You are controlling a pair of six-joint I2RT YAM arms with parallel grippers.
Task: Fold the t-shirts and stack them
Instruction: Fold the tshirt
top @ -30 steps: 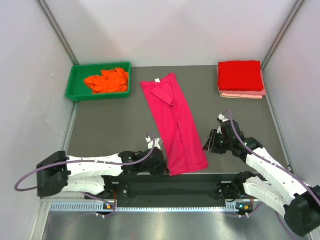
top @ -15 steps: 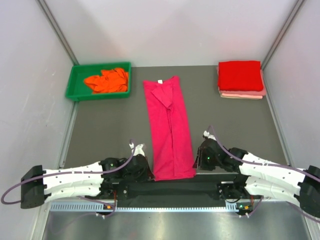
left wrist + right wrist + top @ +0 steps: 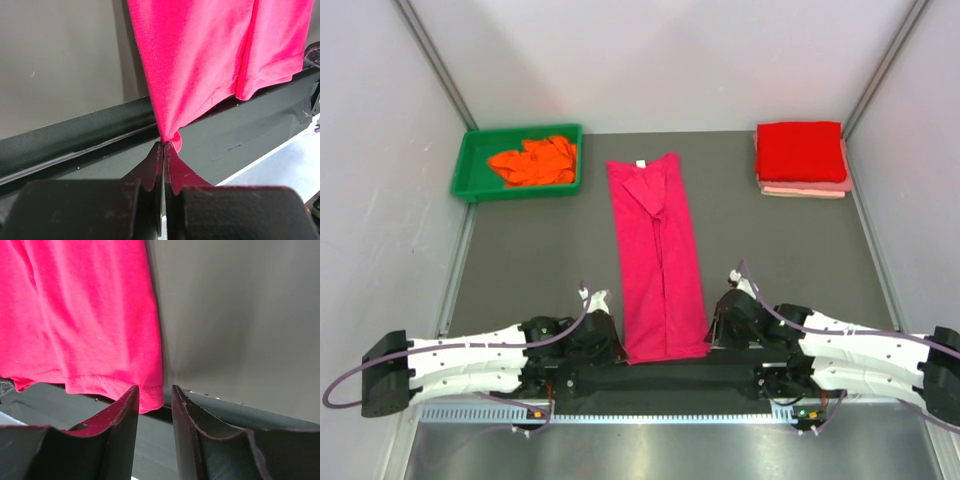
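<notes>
In the last second I've pulled the magenta-pink t-shirt [image 3: 658, 255] straight: it lay askew, and now it runs as a long strip down the middle of the desk [image 3: 540, 240], with its hem hanging over the lower edge. My left tool [image 3: 163, 145] is clamped together on the hem's left corner. The right tool [image 3: 154, 390] has swung in from the right and stands slightly apart around the right corner, not pinching. Once it bites I judge I can fold hem to collar, then add it to the red t-shirt [image 3: 800, 150] stacked on the pale pink t-shirt [image 3: 805, 188] at upper right.
</notes>
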